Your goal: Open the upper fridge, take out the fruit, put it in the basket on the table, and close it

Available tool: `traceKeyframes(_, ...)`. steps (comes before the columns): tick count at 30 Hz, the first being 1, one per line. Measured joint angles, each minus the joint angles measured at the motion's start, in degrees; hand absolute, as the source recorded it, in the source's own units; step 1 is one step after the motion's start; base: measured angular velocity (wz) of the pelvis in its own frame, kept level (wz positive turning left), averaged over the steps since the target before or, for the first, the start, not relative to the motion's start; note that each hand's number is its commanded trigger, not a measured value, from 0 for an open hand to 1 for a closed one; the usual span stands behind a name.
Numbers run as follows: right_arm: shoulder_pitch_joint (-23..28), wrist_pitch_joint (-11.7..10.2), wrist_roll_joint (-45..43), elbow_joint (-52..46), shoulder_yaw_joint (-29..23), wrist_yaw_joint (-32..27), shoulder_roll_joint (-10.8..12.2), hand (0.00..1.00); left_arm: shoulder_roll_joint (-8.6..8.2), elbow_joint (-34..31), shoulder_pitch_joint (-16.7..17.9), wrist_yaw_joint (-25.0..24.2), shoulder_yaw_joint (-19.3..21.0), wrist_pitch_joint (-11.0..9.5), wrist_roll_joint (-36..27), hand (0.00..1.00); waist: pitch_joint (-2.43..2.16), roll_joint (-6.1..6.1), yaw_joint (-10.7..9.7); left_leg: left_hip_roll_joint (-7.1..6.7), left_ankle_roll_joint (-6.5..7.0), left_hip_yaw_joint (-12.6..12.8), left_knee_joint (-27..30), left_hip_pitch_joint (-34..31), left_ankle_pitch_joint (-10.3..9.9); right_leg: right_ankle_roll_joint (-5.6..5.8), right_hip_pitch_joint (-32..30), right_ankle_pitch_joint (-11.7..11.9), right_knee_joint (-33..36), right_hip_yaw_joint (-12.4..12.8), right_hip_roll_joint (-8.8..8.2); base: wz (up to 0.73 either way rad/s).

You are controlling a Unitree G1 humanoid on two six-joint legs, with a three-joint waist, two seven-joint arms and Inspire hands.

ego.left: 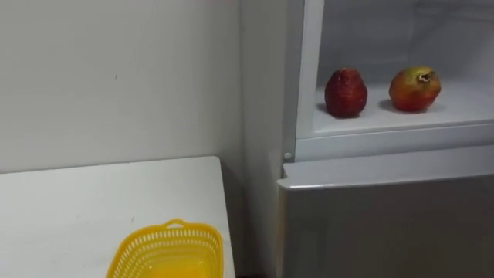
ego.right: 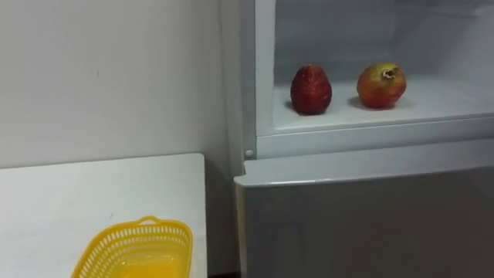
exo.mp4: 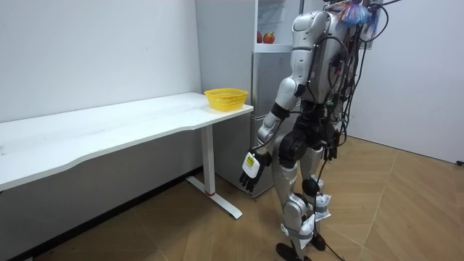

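Pomegranate (ego.left: 415, 89) sits on the white shelf (ego.left: 463, 108) of the upper fridge (ego.left: 302, 85) compartment, which stands open. Skin red-orange, crown turned up and to the right. Dark red fruit (ego.left: 345, 93) stands just beside it on the left, upright, not touching it, nearer the compartment's left wall. Both sit toward the shelf's front. Lower door (ego.left: 386, 224) beneath them is grey and closed. Left of the fridge a white surface (ego.left: 77, 208) runs along a pale wall (ego.left: 116, 77), with a narrow gap between its right edge and the fridge's side. Yellow mesh basket (ego.left: 166, 247) rests near the surface's right end, its lower part cut off by the eye view's bottom edge. In the room view the robot stands upright on the wood floor (exo.mp4: 406, 203), close in front of the fridge and facing it, the surface's end at its left. Left hand (exo.mp4: 249, 168) hangs low beside the thigh, below the level of the surface, fingers relaxed and pointing down, holding nothing. Both fruits lie untouched on the shelf, well above that hand.
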Motion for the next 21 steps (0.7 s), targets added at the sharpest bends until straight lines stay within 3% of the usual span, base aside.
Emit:
traceKeyframes(9, 1.5, -0.3, 3.2, -2.6, -0.3, -1.8, 0.0, 0.0, -0.04, -0.4, 0.5, 0.4, 1.0, -0.1, 0.1, 0.0, -0.16, -0.19, -0.2, 0.0, 0.0, 0.4, 0.0, 0.1, 0.0, -0.05, 0.0, -0.1, -0.1, 0.3, -0.02, -0.01)
traceKeyframes(14, 2.5, -1.6, 3.2, -5.8, -3.3, -5.0, 0.2, 0.0, -0.05, -0.6, 0.4, -0.2, 1.0, -0.7, 0.1, 0.0, -0.23, 0.01, -0.5, 0.01, 0.0, 0.7, 0.0, 0.1, 0.0, -0.05, -0.2, -0.1, 0.1, 0.5, -0.03, -0.02)
traceKeyframes(19, 5.1, -2.2, 7.0, -19.2, -5.8, -8.8, 0.3, 0.0, -0.19, -1.7, 1.0, -0.8, 0.9, -0.9, 0.1, 0.0, -0.56, 0.38, -0.4, 0.1, 0.0, 2.1, 0.1, -0.2, 0.0, -0.06, -1.1, -0.1, 0.1, 1.6, 0.07, -0.13)
traceKeyframes(21, 6.6, -4.3, 10.7, -28.6, -6.7, -10.1, 0.6, 0.0, -0.14, -2.6, 1.6, -0.7, 0.9, -1.1, 0.1, 0.0, -0.57, 0.51, -1.0, 0.14, 0.0, 2.4, 0.1, 0.0, 0.0, -0.08, -1.0, 0.0, 0.0, 1.9, 0.12, -0.08)
